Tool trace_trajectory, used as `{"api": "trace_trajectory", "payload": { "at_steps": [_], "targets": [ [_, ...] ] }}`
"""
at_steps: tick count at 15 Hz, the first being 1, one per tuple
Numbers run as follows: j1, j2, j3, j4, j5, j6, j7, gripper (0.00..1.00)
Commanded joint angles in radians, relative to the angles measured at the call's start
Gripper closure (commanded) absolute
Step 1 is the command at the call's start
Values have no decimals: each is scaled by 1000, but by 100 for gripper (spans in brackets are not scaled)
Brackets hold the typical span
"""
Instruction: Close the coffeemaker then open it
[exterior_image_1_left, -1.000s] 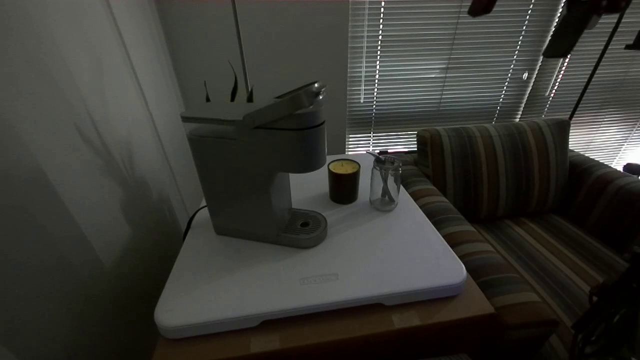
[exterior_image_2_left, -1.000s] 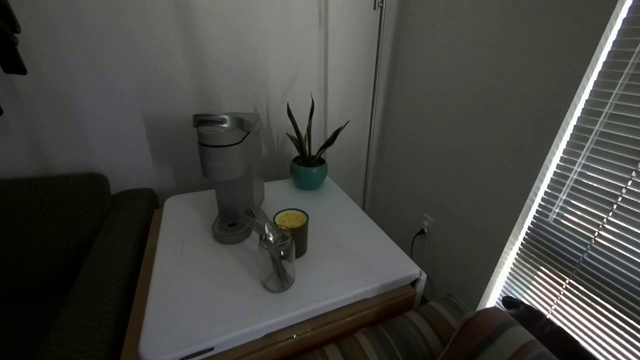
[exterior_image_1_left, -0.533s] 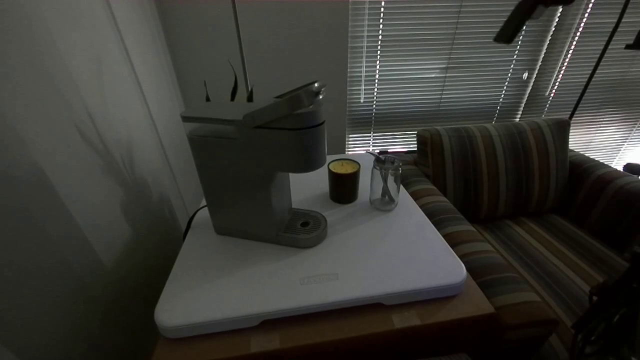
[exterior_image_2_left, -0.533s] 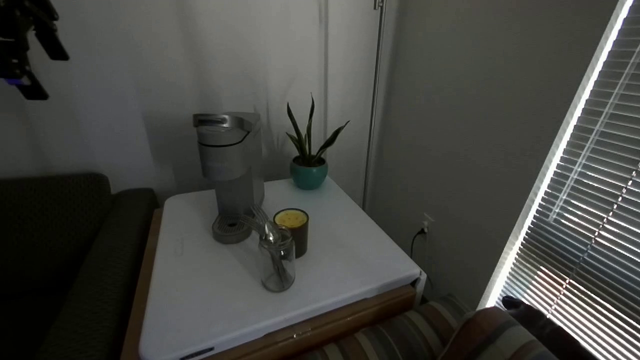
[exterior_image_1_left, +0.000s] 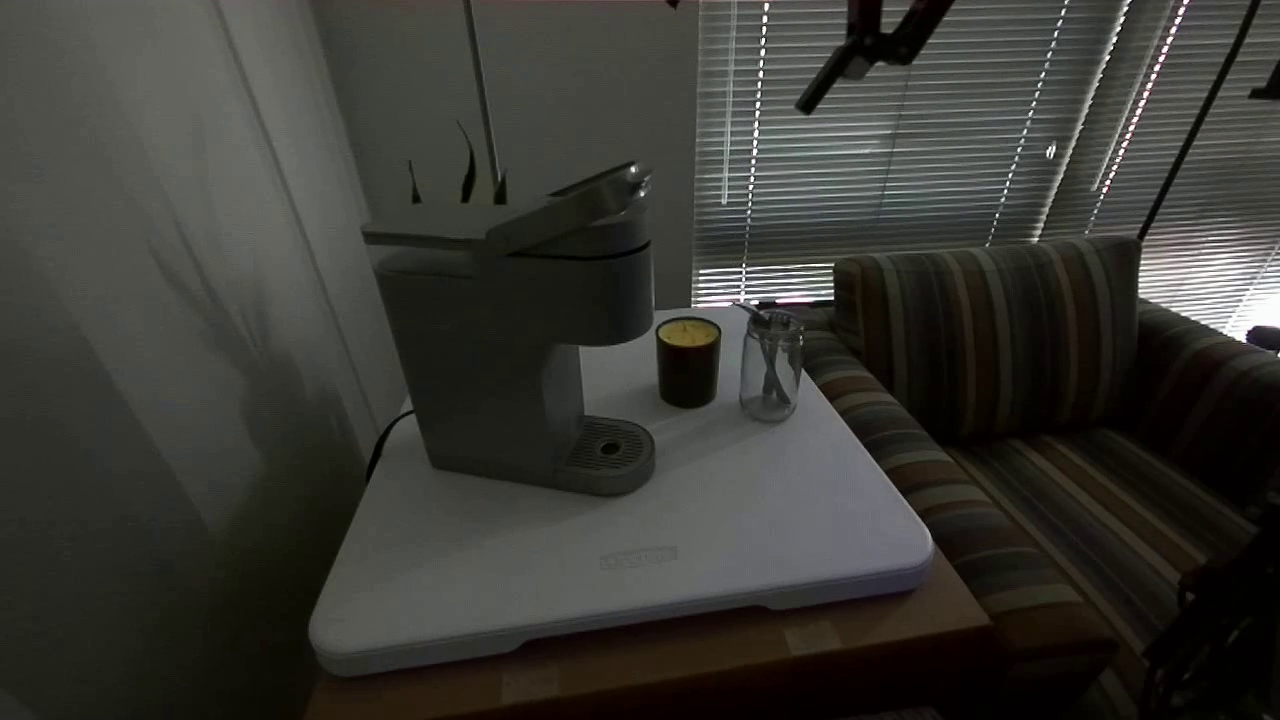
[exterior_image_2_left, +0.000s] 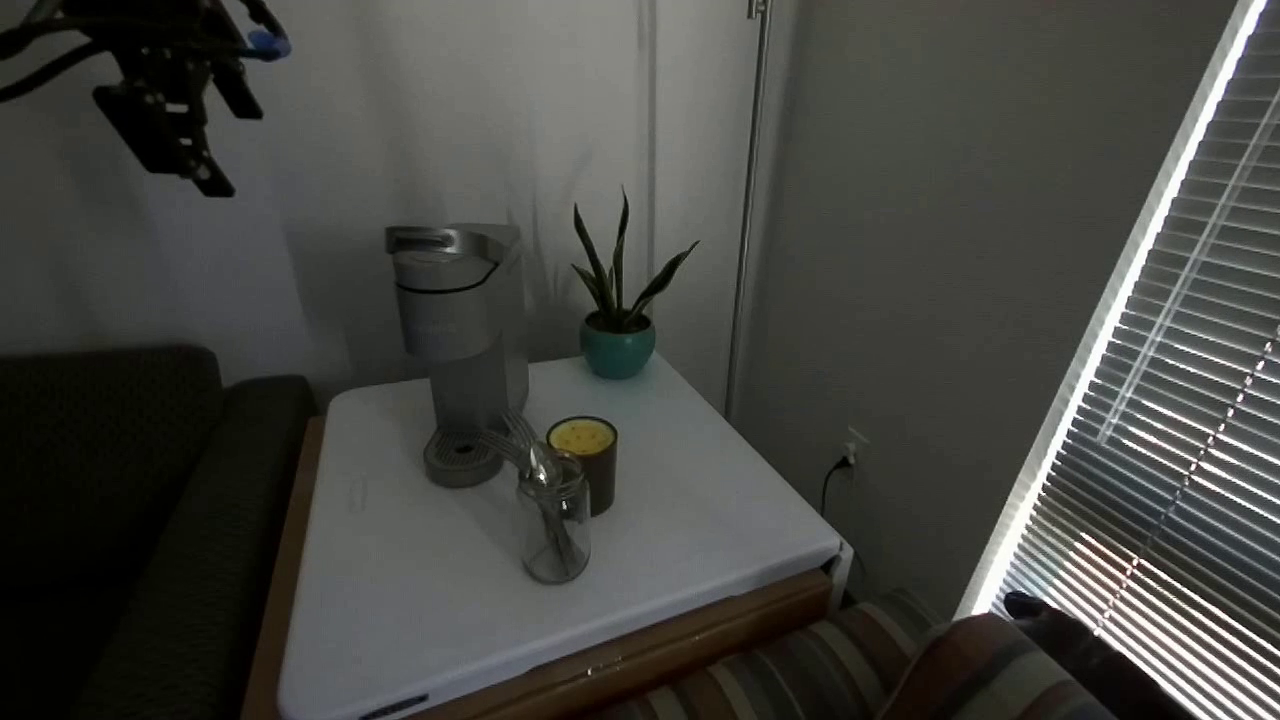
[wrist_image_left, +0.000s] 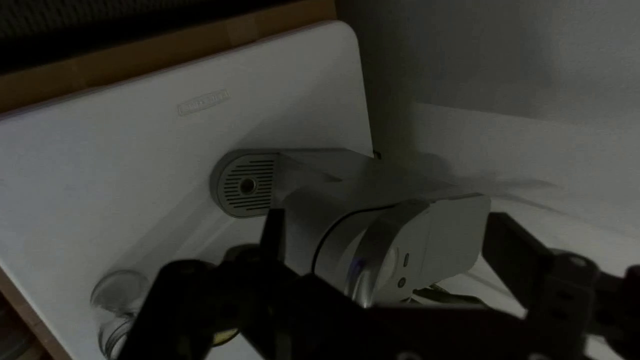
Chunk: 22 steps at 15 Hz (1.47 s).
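The grey coffeemaker (exterior_image_1_left: 490, 340) stands upright on a white board, and it also shows in the other exterior picture (exterior_image_2_left: 460, 320) and the wrist view (wrist_image_left: 320, 210). Its lid handle (exterior_image_1_left: 575, 205) slopes upward to the front above the brew head, with a thin dark seam below it. I cannot tell whether the lid is fully shut. My gripper (exterior_image_2_left: 235, 155) is open and empty, in the air higher than the coffeemaker and apart from it. In the wrist view the fingers (wrist_image_left: 386, 214) are wide apart, with the coffeemaker's top seen between them, farther off.
A dark candle cup (exterior_image_1_left: 688, 370) and a glass jar with cutlery (exterior_image_1_left: 770, 375) stand beside the coffeemaker on the white board (exterior_image_1_left: 480, 590). A teal potted plant (exterior_image_2_left: 618, 350) stands behind. A wall is close behind the coffeemaker; a striped armchair (exterior_image_1_left: 990, 350) is alongside.
My gripper has moved through the air toward the coffeemaker, leftward in an exterior view and rightward in the other picture. The coffeemaker and its lid have not moved.
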Motion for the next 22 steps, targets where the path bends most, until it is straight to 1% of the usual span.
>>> {"api": "trace_trajectory", "payload": {
  "at_steps": [1,2,4,7,9,10,11,13,16,17,19,20,22],
  "targets": [
    [6,16,-6,11,-4,0,4,0],
    [6,23,-7,17,-4,1,4,0],
    [-2,-8,18,-3,-101,-38,41,0],
    [-21,34,39,24,-246,-11,131,0],
    [-68,73,65,56,-438,-16,262,0],
    [-81,91,69,77,-516,-23,310,0],
    [-91,110,68,99,-586,-22,353,0],
    [-99,149,55,141,-673,-3,443,0],
    [-107,201,36,201,-774,39,629,0],
    [-124,219,49,217,-799,66,719,0],
    [-123,255,44,247,-842,112,866,0],
    [-117,276,42,260,-837,131,925,0],
    [-104,318,42,275,-783,190,994,0]
  ]
}}
